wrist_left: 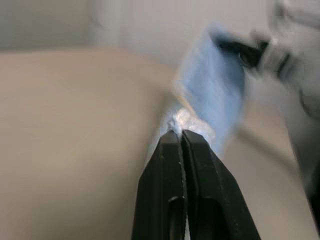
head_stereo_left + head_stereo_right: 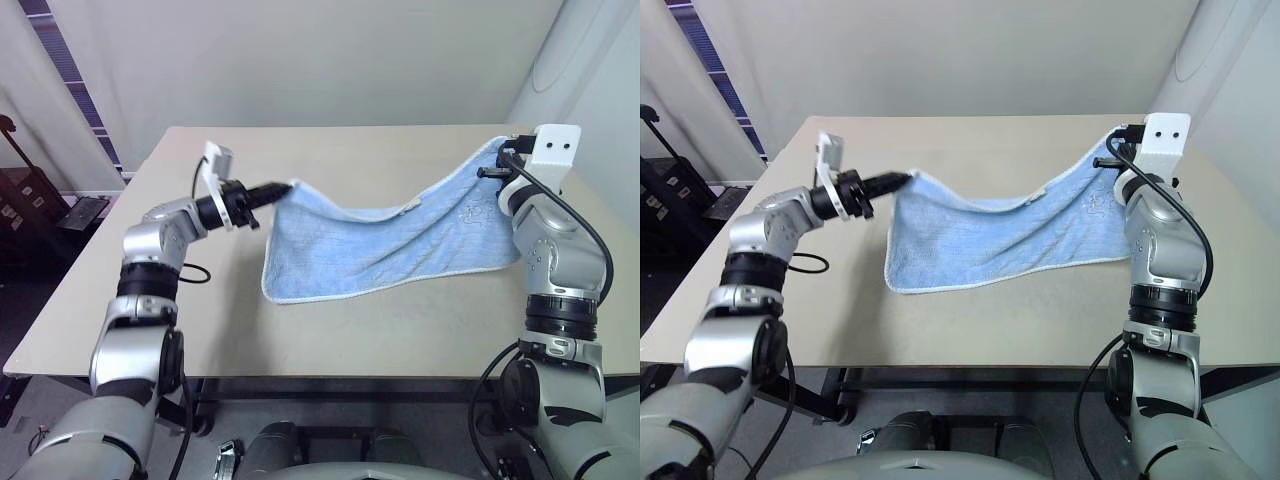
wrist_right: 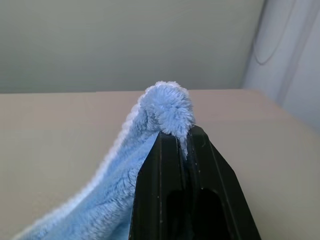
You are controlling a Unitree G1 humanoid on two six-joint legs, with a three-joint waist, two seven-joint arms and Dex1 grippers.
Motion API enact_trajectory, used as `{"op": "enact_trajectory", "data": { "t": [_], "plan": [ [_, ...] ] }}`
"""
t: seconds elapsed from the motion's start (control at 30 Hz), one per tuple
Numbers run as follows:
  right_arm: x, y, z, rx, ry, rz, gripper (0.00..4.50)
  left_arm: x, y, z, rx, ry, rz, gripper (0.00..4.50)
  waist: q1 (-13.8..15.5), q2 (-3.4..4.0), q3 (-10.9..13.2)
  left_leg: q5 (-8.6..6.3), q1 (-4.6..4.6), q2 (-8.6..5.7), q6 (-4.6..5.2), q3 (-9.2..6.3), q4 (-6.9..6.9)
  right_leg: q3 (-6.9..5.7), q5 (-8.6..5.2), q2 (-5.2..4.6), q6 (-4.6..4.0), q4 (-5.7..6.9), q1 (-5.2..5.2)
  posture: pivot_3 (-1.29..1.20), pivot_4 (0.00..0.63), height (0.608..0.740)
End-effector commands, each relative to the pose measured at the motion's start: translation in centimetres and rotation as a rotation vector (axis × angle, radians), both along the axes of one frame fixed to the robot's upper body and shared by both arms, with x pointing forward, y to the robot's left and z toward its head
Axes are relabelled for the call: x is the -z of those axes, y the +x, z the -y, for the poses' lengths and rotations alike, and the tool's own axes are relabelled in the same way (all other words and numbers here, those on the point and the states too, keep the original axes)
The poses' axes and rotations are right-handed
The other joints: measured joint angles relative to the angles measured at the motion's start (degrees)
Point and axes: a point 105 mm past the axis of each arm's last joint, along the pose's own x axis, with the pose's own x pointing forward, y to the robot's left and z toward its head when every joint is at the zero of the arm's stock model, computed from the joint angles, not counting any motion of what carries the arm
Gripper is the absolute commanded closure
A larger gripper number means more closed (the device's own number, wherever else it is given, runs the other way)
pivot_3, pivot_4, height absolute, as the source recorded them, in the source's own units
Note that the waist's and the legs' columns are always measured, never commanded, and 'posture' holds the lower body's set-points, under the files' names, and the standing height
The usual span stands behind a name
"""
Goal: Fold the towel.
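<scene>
Left eye view: towel (image 2: 400, 245), light blue terry with a whitish stitched hem, hangs stretched between both arms above the beige table (image 2: 380, 330). Left pincer (image 2: 283, 190) is clamped on one corner; right pincer (image 2: 492, 172) is clamped on the opposite upper corner, near the table's far right edge. Cloth sags in the middle, upper edge dipping in a shallow curve, with a small white tag at the dip. Lower hem trails onto the table surface. Right wrist view: fluffy pile bunches over the closed fingertips (image 3: 196, 142).
</scene>
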Motion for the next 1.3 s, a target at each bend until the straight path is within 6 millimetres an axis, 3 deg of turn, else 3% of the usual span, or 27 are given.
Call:
{"op": "enact_trajectory", "data": {
  "t": [0.03, 0.2, 0.4, 0.5, 0.63, 0.73, 0.87, 1.13, 1.3],
  "plan": [
    [-2.3, -0.3, 0.6, -0.001, -0.026, 0.096, 4.50, -3.2, 2.2, -1.6, -0.159, -0.114, 0.052, 4.47, 0.03, -0.04, 0.02, 0.00, 0.00, 0.00, 0.00, 0.00, 0.02, 0.00, 0.01, 0.00, 0.02, 0.00, 0.00, 0.00, 0.000, 0.722],
    [-2.3, 0.6, 0.5, -0.064, -0.022, 0.140, 4.50, -4.0, 4.2, -0.9, -0.298, -0.152, 0.051, 4.47, 0.17, -0.13, 0.08, -0.01, -0.01, -0.05, 0.01, 0.01, 0.01, -0.01, 0.07, -0.04, 0.14, -0.08, 0.06, 0.00, 0.000, 0.722],
    [-4.1, 3.2, 1.7, -0.039, -0.012, 0.223, 4.50, -6.7, 5.6, -0.6, -0.440, -0.304, 0.055, 4.47, -0.32, -0.39, 0.37, 0.00, -0.02, -0.05, -0.01, 0.05, 0.07, 0.01, 0.12, -0.03, 0.20, 0.01, 0.01, 0.00, 0.000, 0.722],
    [-6.1, 3.5, 1.7, -0.047, -0.029, 0.363, 4.50, -8.3, 5.8, -1.1, -0.501, -0.338, 0.099, 4.47, -0.53, -0.41, 0.38, 0.00, -0.01, -0.05, -0.02, 0.05, -0.06, 0.02, 0.12, -0.01, 0.21, -0.02, -0.03, 0.00, 0.000, 0.722],
    [-5.0, 3.0, 0.6, -0.155, -0.033, 0.419, 4.50, -7.7, 5.4, -0.9, -0.447, -0.255, 0.148, 4.47, -0.50, -0.43, 0.39, 0.02, 0.00, -0.01, -0.05, 0.04, -0.18, 0.02, 0.12, 0.05, 0.22, -0.01, -0.04, 0.00, 0.000, 0.722],
    [-2.5, 1.0, -1.3, -0.344, -0.042, 0.454, 4.50, -6.3, 4.4, -0.9, -0.328, -0.206, 0.166, 4.47, -0.44, -0.46, 0.38, 0.02, 0.03, 0.00, -0.06, 0.02, -0.14, 0.01, 0.12, 0.17, 0.22, -0.06, 0.05, 0.00, 0.000, 0.722],
    [0.4, -2.5, -1.1, -0.394, 0.017, 0.443, 4.50, -3.7, 2.5, -1.7, -0.170, -0.129, 0.169, 4.47, -0.45, -0.44, 0.39, 0.01, 0.02, 0.00, -0.07, 0.02, -0.07, 0.03, 0.12, 0.14, 0.22, -0.07, 0.07, 0.00, 0.000, 0.722],
    [2.3, -10.5, -1.5, -0.478, 0.179, 0.396, 4.50, -0.4, -1.9, -5.1, 0.047, -0.064, 0.107, 4.47, -0.52, -0.38, 0.40, -0.09, -0.01, 0.06, -0.28, -0.01, -0.08, 0.11, 0.15, -0.03, 0.10, -0.06, -0.07, 0.00, 0.000, 0.722],
    [4.5, -14.7, -2.4, -0.590, 0.253, 0.257, 4.50, 1.9, -5.4, -6.4, 0.127, -0.007, 0.007, 4.47, -0.29, -0.35, 0.39, -0.10, 0.02, 0.09, -0.28, 0.00, -0.18, 0.15, 0.05, -0.06, -0.08, -0.15, -0.11, 0.00, 0.000, 0.722]
  ]
}}
